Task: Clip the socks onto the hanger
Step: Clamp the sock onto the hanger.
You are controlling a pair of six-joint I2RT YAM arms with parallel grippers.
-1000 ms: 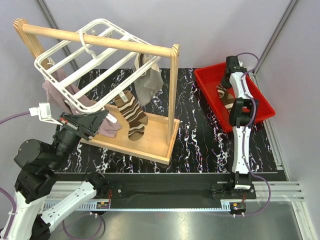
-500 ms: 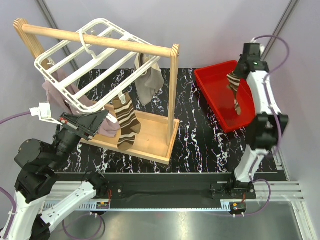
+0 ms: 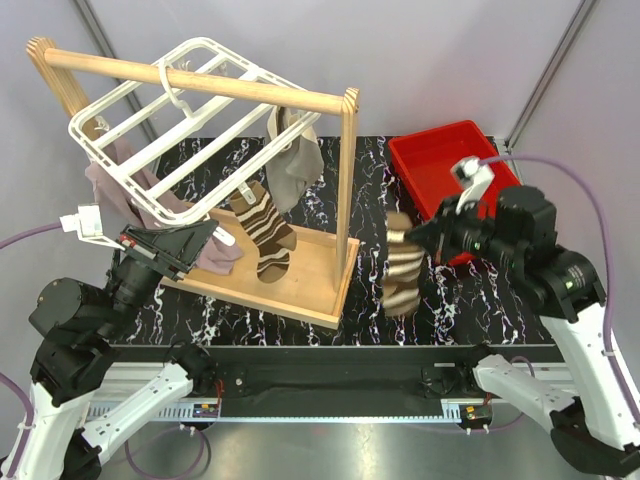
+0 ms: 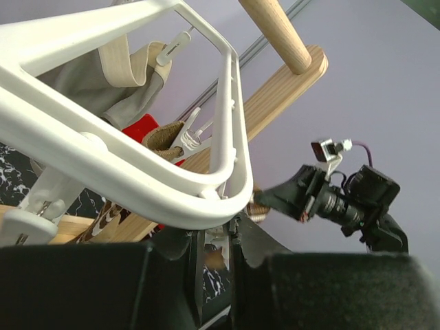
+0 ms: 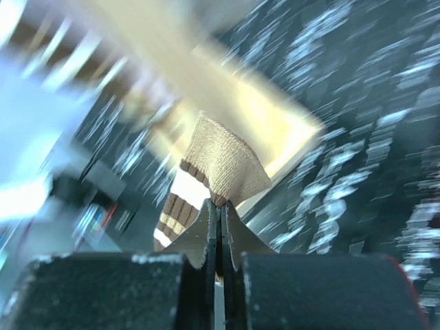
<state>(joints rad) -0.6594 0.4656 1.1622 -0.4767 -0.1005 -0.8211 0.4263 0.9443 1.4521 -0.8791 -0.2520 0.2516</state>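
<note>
**Sock being held at centre right**

A striped sock is being dangled above the table. The wrist view shows its cuff being pinched by the right gripper, whose arm is being reached leftward. The hanger, upper left, is being clamped by the left gripper.

Left arm, right arm: white links, black joints, purple cables, black fingers; white box (prob. camera) on wrist.

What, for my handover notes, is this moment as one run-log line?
right jaws: shut on brown-and-cream striped fabric sock, midair | left jaws: shut on white plastic drying hanger | second striped sock: hanging from hanger
</note>
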